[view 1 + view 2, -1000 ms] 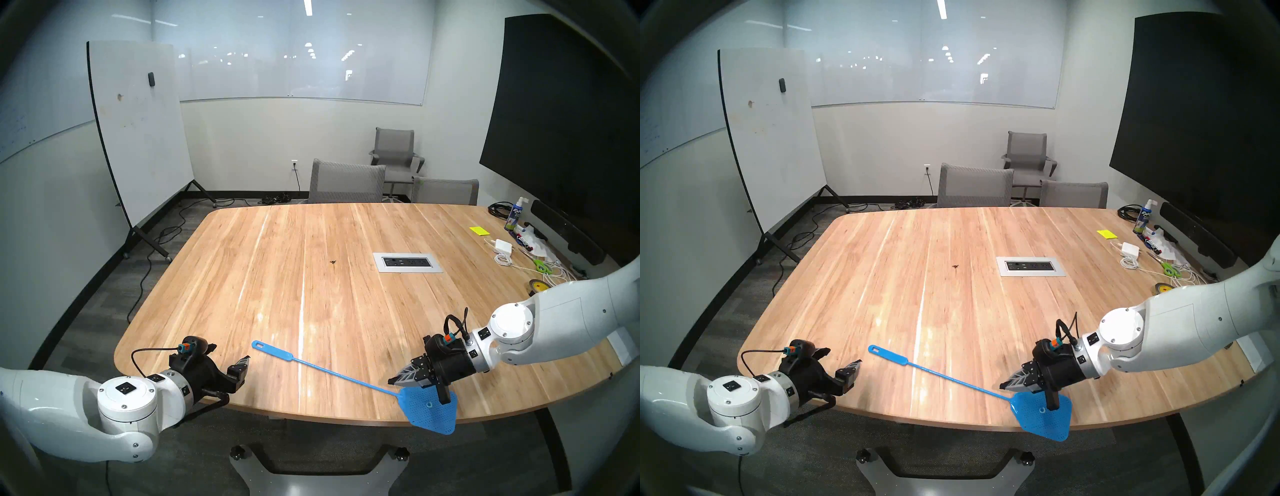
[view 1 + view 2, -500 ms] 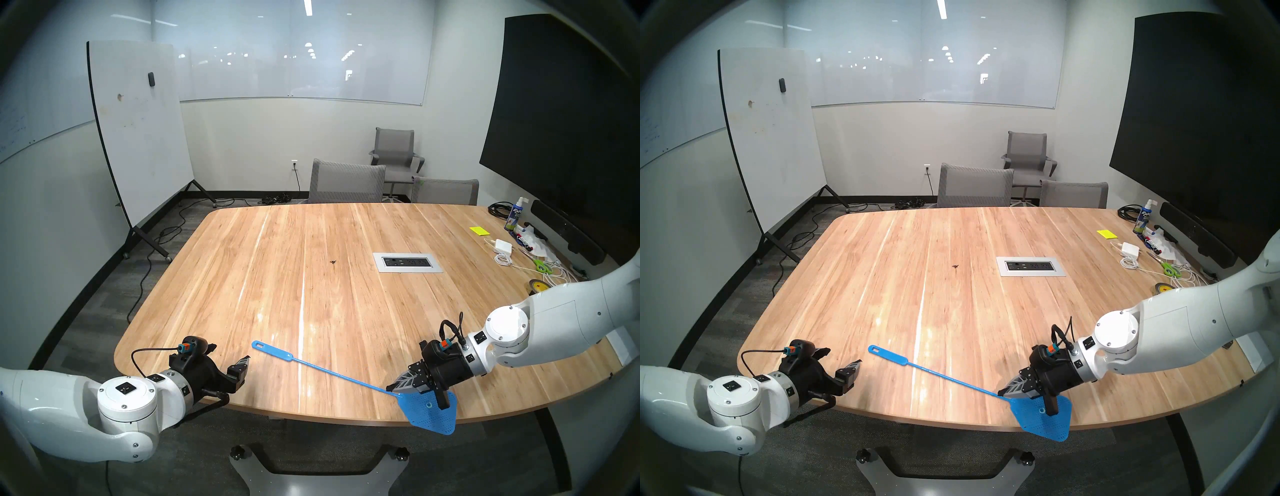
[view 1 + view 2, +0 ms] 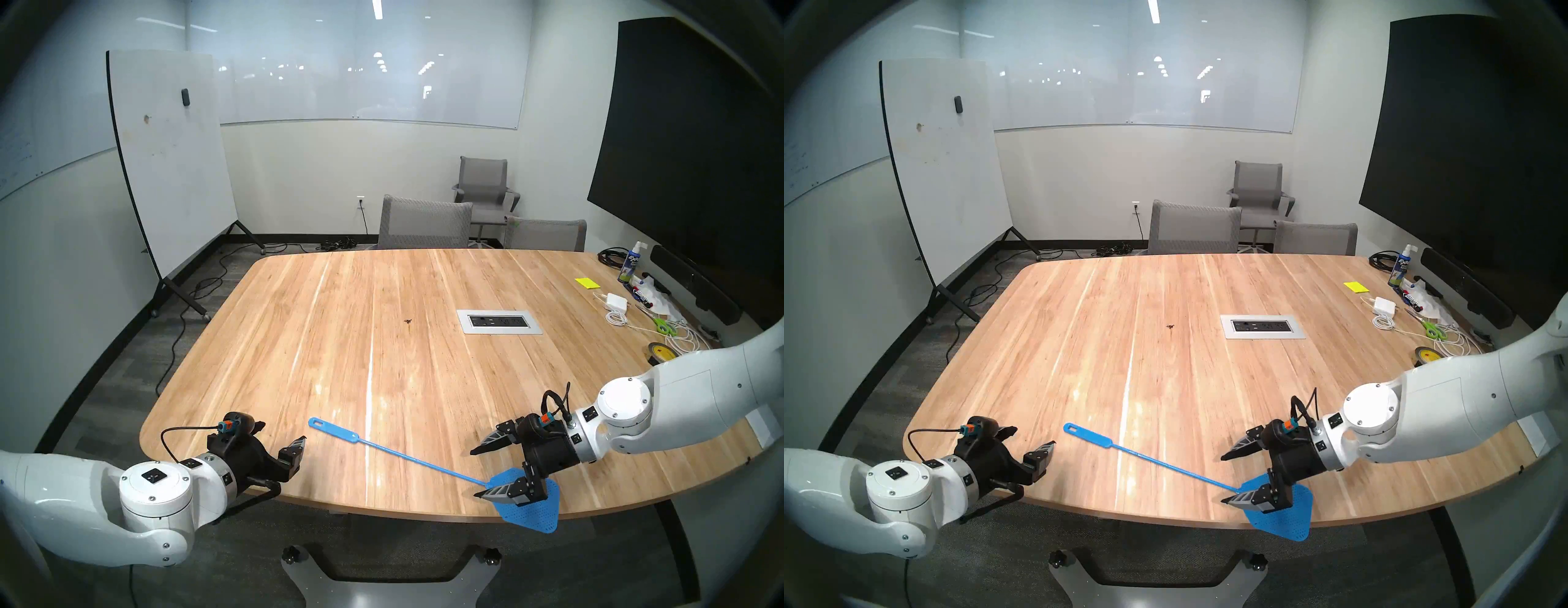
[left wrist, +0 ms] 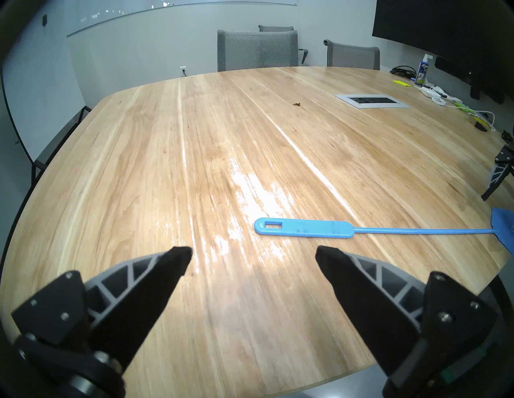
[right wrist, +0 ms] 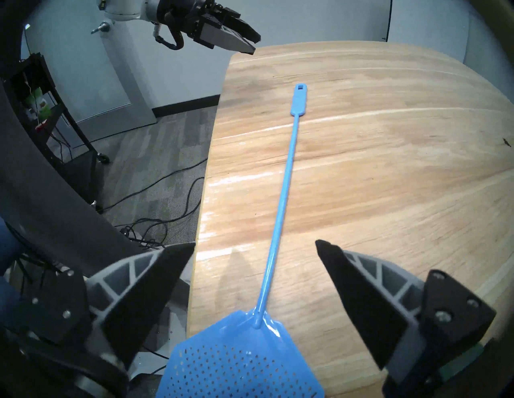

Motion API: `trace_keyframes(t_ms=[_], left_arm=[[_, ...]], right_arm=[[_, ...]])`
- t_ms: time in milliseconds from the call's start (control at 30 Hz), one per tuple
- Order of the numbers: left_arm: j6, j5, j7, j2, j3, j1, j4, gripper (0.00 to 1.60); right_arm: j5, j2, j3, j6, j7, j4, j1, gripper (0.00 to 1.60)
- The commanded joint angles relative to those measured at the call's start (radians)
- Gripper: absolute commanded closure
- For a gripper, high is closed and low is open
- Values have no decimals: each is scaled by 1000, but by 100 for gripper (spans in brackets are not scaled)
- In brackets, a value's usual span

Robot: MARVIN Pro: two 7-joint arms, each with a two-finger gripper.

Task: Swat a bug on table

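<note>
Right gripper (image 3: 477,473) jaws spread wide, holding nothing; it straddles the neck of the blue fly swatter (image 3: 424,460), one finger over the mesh head, the other above the table (image 3: 297,339) on the far side of the rod. Swatter lies flat at the near edge, head partly overhanging, handle end pointing away from the right gripper toward the left gripper (image 3: 275,441). Left gripper also fully open and empty, hovering over the near left corner, swatter handle just ahead and to its right. Bug (image 3: 408,321) sits mid-table, well ahead of both grippers, just left of the silver power-outlet panel (image 3: 499,322), well apart from the swatter.
</note>
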Motion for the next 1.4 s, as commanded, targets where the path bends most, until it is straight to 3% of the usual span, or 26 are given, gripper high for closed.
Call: trace_keyframes(t_ms=[0,400,733,1067,1200,1367], left_arm=[[-2,-1,1,-1,-5,-5,-5,0],[-2,0,1,-1,-5,-6,-5,0],[-2,-1,1,-1,-4,-6,-5,0],[-2,-1,1,-1,-4,-6,-5,0],[-2,-1,2,-1,-4,-7,-5,0],[-2,-1,2,-1,-4,-7,-5,0]], right_arm=[[40,44,19,-14,-42,-9,12,0],[155,144,47,-35,-48,20,46,0],[191,202,54,-54,-88,49,55,0],[283,196,94,-128,-65,99,-11,0],[298,187,98,-138,-29,118,-26,0],[294,189,105,-168,-41,119,-44,0]])
